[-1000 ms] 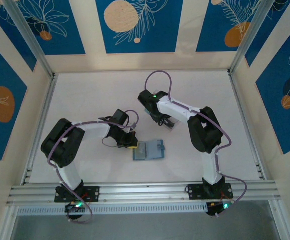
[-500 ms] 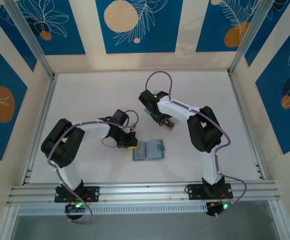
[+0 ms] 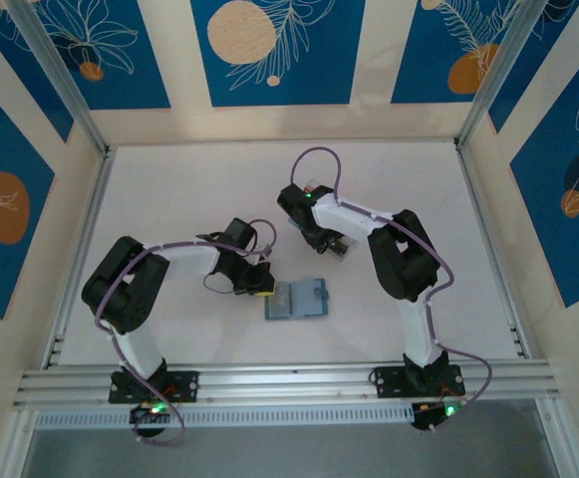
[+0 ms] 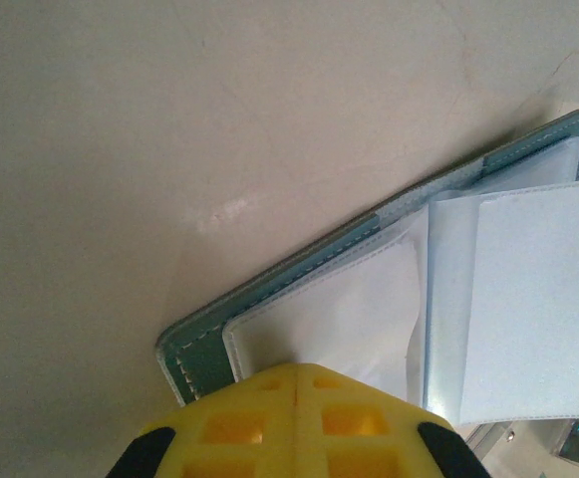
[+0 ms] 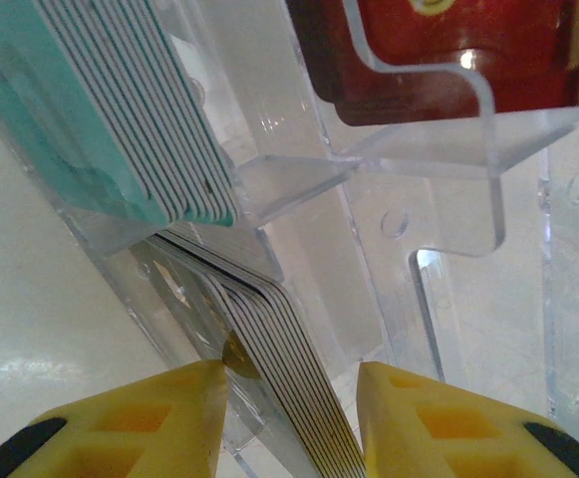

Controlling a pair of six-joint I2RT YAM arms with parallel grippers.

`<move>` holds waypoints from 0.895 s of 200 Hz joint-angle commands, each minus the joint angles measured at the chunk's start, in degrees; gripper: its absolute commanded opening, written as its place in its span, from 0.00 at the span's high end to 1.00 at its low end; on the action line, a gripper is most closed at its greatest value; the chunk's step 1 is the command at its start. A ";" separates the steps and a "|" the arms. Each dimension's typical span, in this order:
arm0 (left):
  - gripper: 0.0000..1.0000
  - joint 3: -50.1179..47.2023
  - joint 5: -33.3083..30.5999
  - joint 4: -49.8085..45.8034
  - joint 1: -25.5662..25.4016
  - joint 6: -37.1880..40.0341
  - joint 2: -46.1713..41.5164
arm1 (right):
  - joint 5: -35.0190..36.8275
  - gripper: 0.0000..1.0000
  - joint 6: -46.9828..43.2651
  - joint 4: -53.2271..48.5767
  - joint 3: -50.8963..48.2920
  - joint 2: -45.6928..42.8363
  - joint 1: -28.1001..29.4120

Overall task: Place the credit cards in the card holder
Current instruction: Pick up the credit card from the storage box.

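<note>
The card holder lies open on the table, blue-grey with clear plastic sleeves. My left gripper is shut, and its yellow tips press down on the holder's left sleeve near the corner. Nothing is between its fingers. My right gripper hangs over the clear tray. It is open, with a tilted stack of credit cards standing between its fingers. The left finger is near the stack's face, and a gap separates the right finger from the stack.
The clear tray has other compartments: a stack of teal-faced cards at upper left and dark red cards at upper right. Raised walls ring the white table.
The right arm has shifted slightly toward the far left over the tray and its jaws have opened a little. The left arm and the card holder have not moved.
</note>
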 commanded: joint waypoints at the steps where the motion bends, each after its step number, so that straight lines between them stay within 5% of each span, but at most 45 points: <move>1: 1.00 -1.63 -3.49 -2.78 1.09 0.43 0.40 | 2.18 0.60 0.49 -0.01 -0.81 -0.36 -0.80; 179: 1.00 -1.27 -3.06 -2.61 1.35 0.33 0.86 | 5.25 0.57 -3.48 -0.23 1.42 -3.12 -2.56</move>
